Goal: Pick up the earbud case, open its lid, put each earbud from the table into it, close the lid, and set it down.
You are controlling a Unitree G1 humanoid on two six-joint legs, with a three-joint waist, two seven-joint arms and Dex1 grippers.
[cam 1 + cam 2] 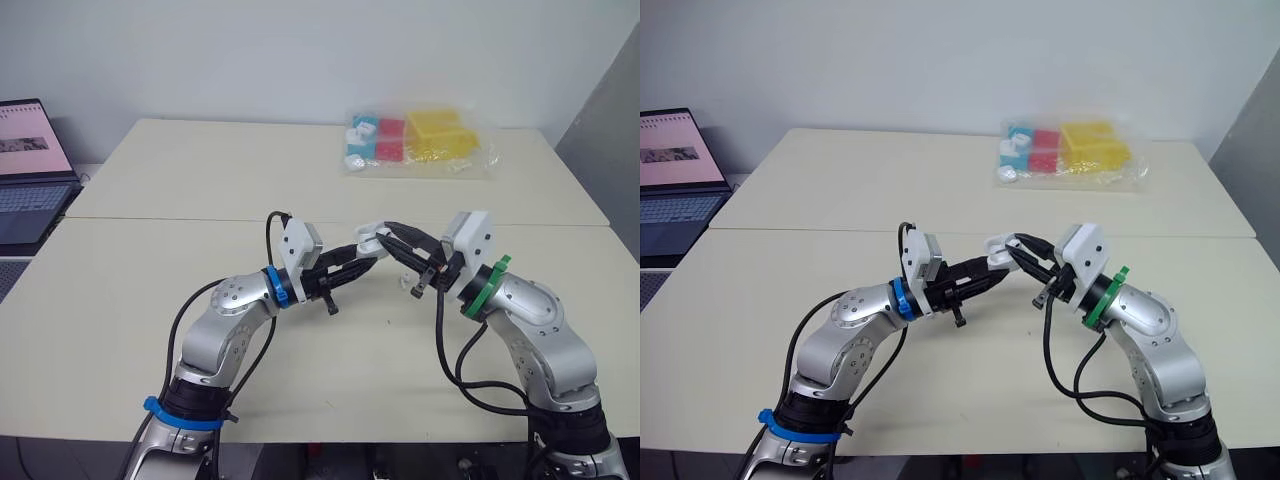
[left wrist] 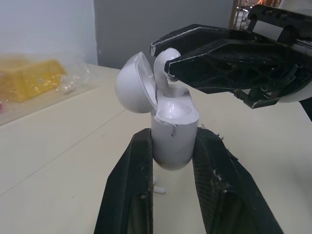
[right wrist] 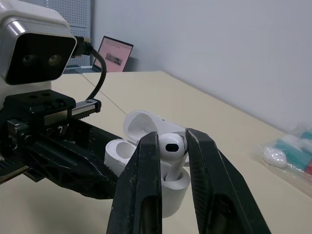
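Left gripper (image 2: 174, 142) clenched on a small glossy white plastic earbud case (image 2: 173, 141), one black finger on each side of the case body, case upright. The case is held in the air above the pale cream counter (image 1: 150, 200), at mid-front, between the two arms. It does not touch the surface.

Rounded white lid (image 2: 135, 84) is swung open on its hinge and tilted back to one side of the body.

Right gripper (image 3: 171, 141) is grasping a white plastic earbud (image 3: 171, 146) by its bulbous head, directly over the open case. The earbud's stem points down into a bay of the case and its head sits above the rim. The tips of the two grippers nearly meet at the case.

A small white piece (image 2: 158, 189) lies on the counter just under the held case; too small to tell what it is.

Far side of the counter, well apart from the arms: clear plastic bag (image 1: 420, 140) holding yellow, red and blue-white items. Open laptop (image 1: 30, 170) with lit screen sits off the counter's left edge
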